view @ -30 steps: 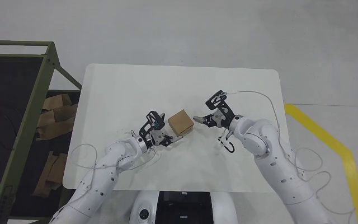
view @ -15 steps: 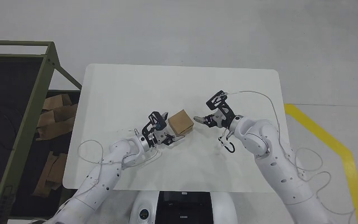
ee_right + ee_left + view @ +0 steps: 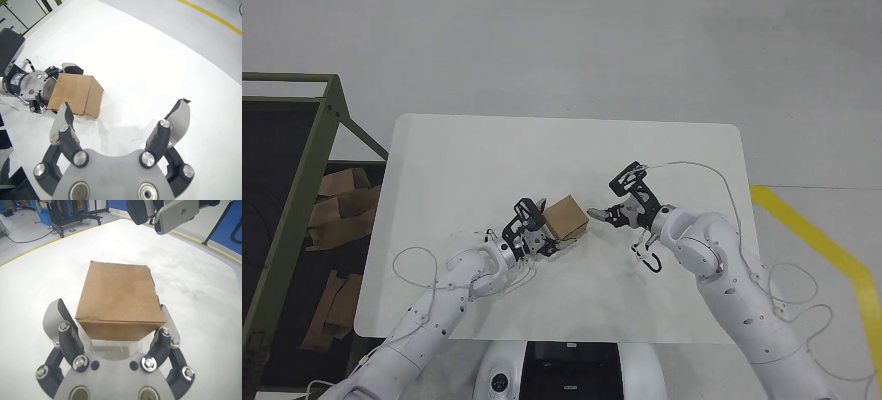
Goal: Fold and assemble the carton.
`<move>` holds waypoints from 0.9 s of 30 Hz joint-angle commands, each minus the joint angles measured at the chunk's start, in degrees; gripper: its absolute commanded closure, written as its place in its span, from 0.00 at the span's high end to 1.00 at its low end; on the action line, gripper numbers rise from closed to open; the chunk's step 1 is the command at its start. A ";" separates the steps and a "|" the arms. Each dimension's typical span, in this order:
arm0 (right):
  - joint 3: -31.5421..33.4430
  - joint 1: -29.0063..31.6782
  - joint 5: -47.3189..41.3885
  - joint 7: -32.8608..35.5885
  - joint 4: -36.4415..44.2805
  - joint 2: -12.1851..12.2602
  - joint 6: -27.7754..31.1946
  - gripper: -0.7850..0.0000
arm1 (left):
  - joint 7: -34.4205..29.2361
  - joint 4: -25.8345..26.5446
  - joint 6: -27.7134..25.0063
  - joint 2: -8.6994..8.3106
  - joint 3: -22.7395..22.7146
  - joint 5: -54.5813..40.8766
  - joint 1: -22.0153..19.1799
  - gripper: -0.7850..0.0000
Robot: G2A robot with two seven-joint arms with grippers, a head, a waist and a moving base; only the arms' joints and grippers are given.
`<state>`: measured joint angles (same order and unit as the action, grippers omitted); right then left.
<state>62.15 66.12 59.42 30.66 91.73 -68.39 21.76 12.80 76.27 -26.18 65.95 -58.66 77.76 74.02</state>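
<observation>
Brown cardboard carton (image 3: 565, 216), box-shaped, top panel closed. It stands on the white rounded-corner table (image 3: 442, 150), about at the tabletop's centre in the top view. In the left wrist view the top panel (image 3: 117, 298) overhangs the wall facing the camera slightly, and one of its side edges is ragged. The right wrist view shows the top panel and one side wall meeting along a top edge (image 3: 90, 94), with the bottom edge flat on the table.

Left gripper (image 3: 541, 230): at the carton's 8 o'clock, fingers apart and straddling the carton's near end. One finger (image 3: 62, 317) stands clear of the wall with a visible gap. The other finger (image 3: 169, 323) lies tight beside the opposite wall, partly under the overhang; cannot tell whether it touches.

Right gripper (image 3: 122, 106): at the carton's 3 o'clock, fingers spread wide, holding nothing. In the top view one fingertip (image 3: 594, 213) sits just beside the carton's 3 o'clock edge, with no contact that I can confirm.

Thin white cable (image 3: 692, 167): arcs over the table from the right gripper toward 3 o'clock.

Olive-green metal frame (image 3: 334, 100): off the table's 9 o'clock side, with flat brown cardboard pieces (image 3: 337, 210) inside it.

Yellow floor stripe (image 3: 802, 225): past the table's 3 o'clock edge.
</observation>
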 commanded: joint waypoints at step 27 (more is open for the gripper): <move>-0.41 -0.50 0.00 -0.07 -0.65 -0.10 -0.11 1.00 | -0.30 -0.32 -1.24 0.46 0.23 0.88 -0.75 0.50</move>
<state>61.73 65.63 59.39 30.58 91.09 -68.50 21.72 12.46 75.92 -27.43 66.40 -58.40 78.55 73.27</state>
